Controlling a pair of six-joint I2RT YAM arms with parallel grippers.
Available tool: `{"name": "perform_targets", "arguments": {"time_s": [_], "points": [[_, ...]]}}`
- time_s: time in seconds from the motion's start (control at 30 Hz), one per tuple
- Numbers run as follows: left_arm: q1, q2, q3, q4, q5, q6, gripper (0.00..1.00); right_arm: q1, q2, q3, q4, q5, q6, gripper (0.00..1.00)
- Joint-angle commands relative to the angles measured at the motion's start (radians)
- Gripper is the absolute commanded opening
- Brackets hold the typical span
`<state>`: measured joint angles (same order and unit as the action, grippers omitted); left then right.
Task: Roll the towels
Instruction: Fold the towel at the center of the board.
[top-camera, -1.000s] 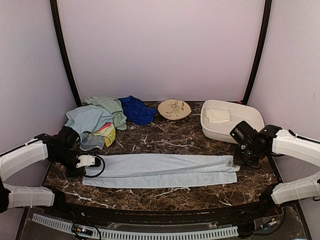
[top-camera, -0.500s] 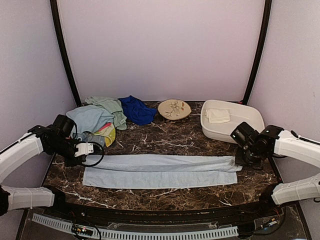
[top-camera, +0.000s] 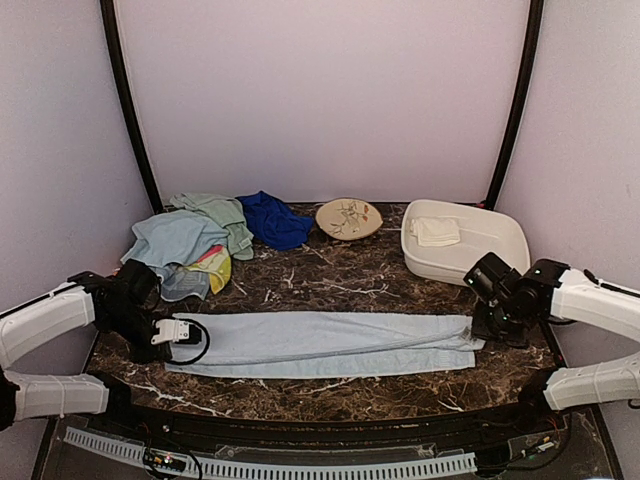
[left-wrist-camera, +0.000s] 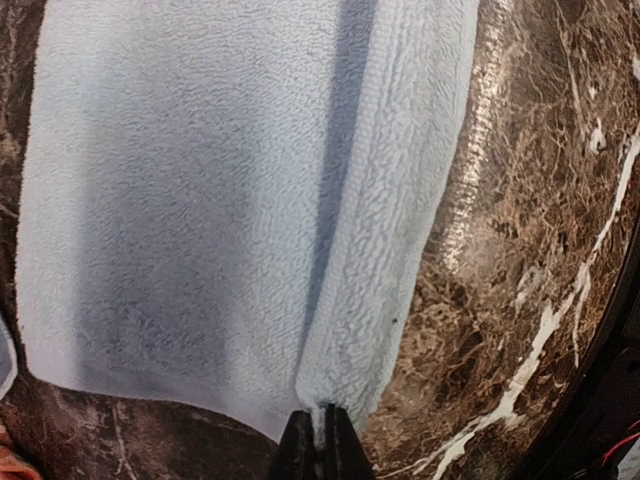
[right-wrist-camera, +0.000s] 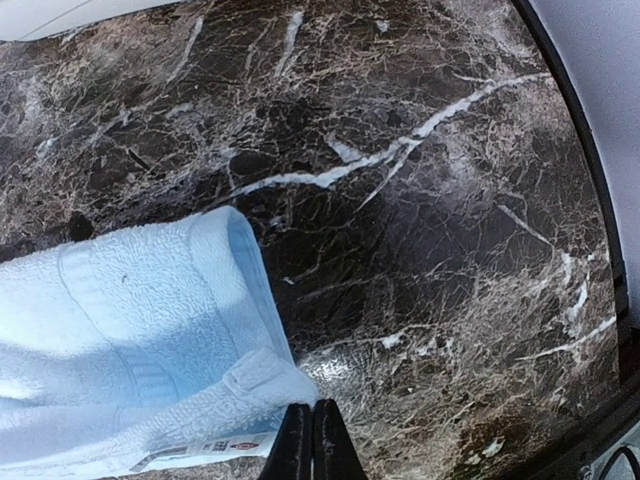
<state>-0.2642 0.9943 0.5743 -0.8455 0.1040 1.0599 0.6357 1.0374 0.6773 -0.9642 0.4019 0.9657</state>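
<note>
Currently, long light blue towel (top-camera: 320, 343) stretched left to right across the near part of the marble table (top-camera: 350, 275), left gripper (left-wrist-camera: 320, 428) clenched on its left end, right gripper (right-wrist-camera: 310, 418) pinching its right corner, heap of towels (top-camera: 195, 240) far left, cream towel (top-camera: 435, 231) in white tub (top-camera: 500, 240) far right

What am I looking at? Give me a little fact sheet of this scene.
Towel in work: long light blue towel, folded lengthwise, flat on the table
Left gripper: shut on its left end
Right gripper: shut on its right end
Waiting: pile of towels, back left
Also: plate; tub holding a cream towel
Rolling: not started
</note>
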Motion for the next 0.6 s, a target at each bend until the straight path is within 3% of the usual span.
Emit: {"name": "perform_targets", "arguments": {"time_s": [0.0,0.2,0.27,0.3,0.37,0.57], "points": [[-0.003,-0.009,-0.063,0.018,-0.02,0.002,0.0,0.011,0.014,-0.013,0.017,0.008,0.025,0.0],[-0.006,0.024,-0.091,0.051,-0.021,-0.007,0.09,0.022,0.019,-0.018,0.011,0.011,0.033,0.04],[-0.006,0.024,-0.097,0.051,-0.03,0.003,0.29,0.023,0.016,-0.015,0.005,0.004,0.035,0.13],[-0.007,0.021,-0.1,0.051,-0.038,0.008,0.41,0.025,0.014,-0.012,-0.001,0.0,0.034,0.23],[-0.007,0.005,-0.1,0.047,-0.064,0.016,0.55,0.025,-0.004,-0.006,-0.02,-0.022,0.026,0.34],[-0.007,-0.077,-0.02,-0.041,-0.055,0.061,0.68,0.027,-0.156,0.081,-0.15,-0.031,0.013,0.39]]}}
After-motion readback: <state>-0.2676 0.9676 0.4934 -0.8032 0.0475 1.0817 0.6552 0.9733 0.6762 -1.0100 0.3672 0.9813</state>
